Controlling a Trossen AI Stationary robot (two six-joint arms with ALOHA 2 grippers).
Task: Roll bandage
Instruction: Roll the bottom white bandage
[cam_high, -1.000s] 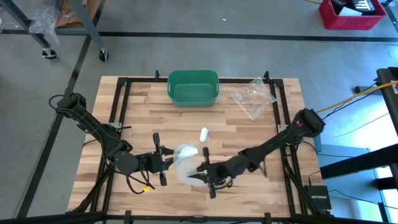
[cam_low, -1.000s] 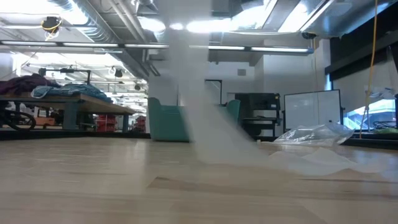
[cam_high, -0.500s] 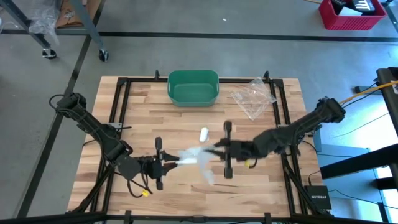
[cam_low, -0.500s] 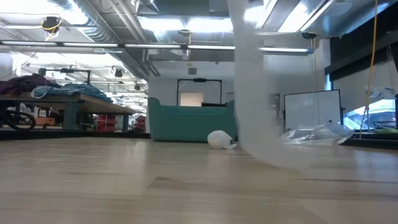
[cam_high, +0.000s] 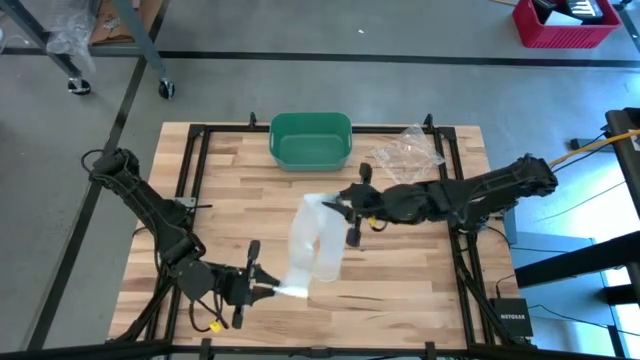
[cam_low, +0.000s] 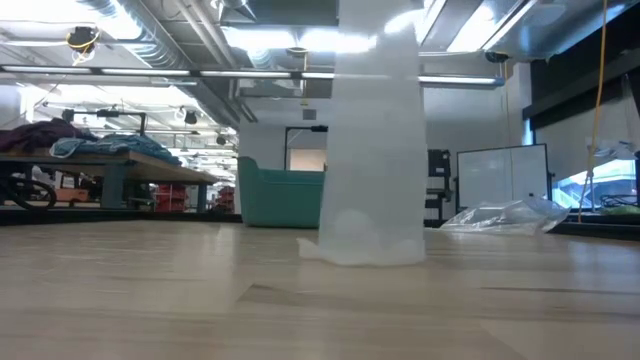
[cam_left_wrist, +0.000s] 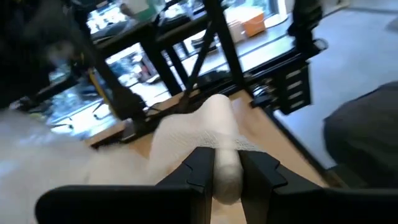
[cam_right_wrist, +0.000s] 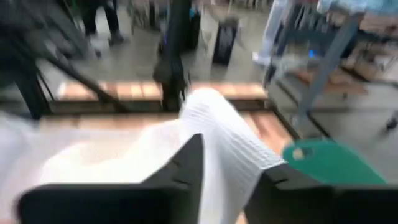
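The white bandage (cam_high: 312, 243) hangs in a long strip across the middle of the wooden table (cam_high: 220, 190); its low end is near the lower middle of the high view and its top end sits just under the green bin (cam_high: 311, 140); in the low view it stands like a tall white curtain (cam_low: 373, 150) in the middle. The left gripper (cam_high: 262, 290), low and left of middle, has its two fingers pinching the rolled end (cam_left_wrist: 225, 163); the right gripper (cam_high: 345, 207), at the middle right, has cloth lying between its fingers (cam_right_wrist: 214, 149), but I cannot tell if they squeeze it. The wood is bare on the left side and the lower right, so there is room there; black rails (cam_high: 196, 170) run along the table edges. A crinkly clear plastic bag (cam_high: 408, 152) lies at the upper right, near the right arm; a red crate (cam_high: 563, 22) sits on the grey floor at the top right corner.
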